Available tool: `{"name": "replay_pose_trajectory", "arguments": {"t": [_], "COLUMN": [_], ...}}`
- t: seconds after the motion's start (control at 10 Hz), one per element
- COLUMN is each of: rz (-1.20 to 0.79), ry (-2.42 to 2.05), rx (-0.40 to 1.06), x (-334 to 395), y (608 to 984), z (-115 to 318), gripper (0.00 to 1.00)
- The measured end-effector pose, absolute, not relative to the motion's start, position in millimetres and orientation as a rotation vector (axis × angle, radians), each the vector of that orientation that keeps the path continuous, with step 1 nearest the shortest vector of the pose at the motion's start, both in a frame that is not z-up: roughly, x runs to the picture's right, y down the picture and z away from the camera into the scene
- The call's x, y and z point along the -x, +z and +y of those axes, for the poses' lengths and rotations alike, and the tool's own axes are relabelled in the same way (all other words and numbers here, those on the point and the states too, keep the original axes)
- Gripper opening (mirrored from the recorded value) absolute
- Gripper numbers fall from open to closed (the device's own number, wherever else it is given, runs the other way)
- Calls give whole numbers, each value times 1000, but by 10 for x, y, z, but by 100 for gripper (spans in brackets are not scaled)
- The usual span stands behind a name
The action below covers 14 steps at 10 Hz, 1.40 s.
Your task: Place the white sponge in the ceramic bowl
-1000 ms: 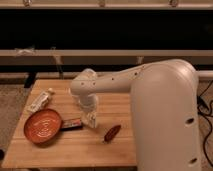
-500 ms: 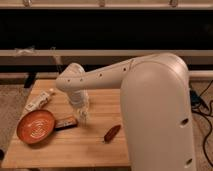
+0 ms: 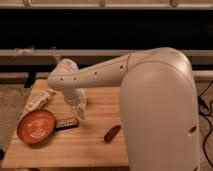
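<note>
The robot's big white arm (image 3: 150, 100) fills the right of the view and reaches leftward over the wooden bench (image 3: 95, 142), its elbow joint bending down so the forearm drops toward the board just right of the ceramic bowl (image 3: 36, 126). That bowl, orange-brown with pale swirls inside, sits near the bench's left front edge, open side up and with nothing in it, so it is ready to receive whatever is lowered into it. The hand (image 3: 79, 113) hangs just to the right of the bowl and a little behind it, pointed downward well above the board; its fingers are drawn fully together, and nothing can be seen between them. A long white tube (image 3: 39, 101) lies behind the bowl, slanting from front left to back right. A dark flat bar (image 3: 67, 122) lies touching or nearly touching the bowl's right rim, in front of and below the hand. Well to the right of the bowl, near the front edge, lies a small reddish oblong item (image 3: 112, 133). The white sponge cannot be made out anywhere; it may be hidden behind the wrist, so the placing step looks not yet done.
</note>
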<state>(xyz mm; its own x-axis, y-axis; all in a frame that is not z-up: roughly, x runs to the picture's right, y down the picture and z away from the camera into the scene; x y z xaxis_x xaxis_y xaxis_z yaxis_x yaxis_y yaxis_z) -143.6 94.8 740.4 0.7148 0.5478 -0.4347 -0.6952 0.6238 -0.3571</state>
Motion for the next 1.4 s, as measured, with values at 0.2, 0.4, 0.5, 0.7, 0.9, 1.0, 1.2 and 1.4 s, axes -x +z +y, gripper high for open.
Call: {"name": "replay_pose_trajectory", "arguments": {"t": [0.2,0.4,0.5,0.7,0.9,1.0,1.2,1.4], "rz": [258,226,212,183,152,144,134,120], "ry": [704,671,650,612,580,574,579,580], "rx": [552,571,584,611,651,672,729,777], "x": [1707,1936,2088,2420,2789,2902,3087,3235], "y": [7350,7317,7305,7278,7286,7315,7409,7462], "z": [909,900,907,927,962,976,984,1010], "gripper": [0,0,0,0,8,18,39,60]}}
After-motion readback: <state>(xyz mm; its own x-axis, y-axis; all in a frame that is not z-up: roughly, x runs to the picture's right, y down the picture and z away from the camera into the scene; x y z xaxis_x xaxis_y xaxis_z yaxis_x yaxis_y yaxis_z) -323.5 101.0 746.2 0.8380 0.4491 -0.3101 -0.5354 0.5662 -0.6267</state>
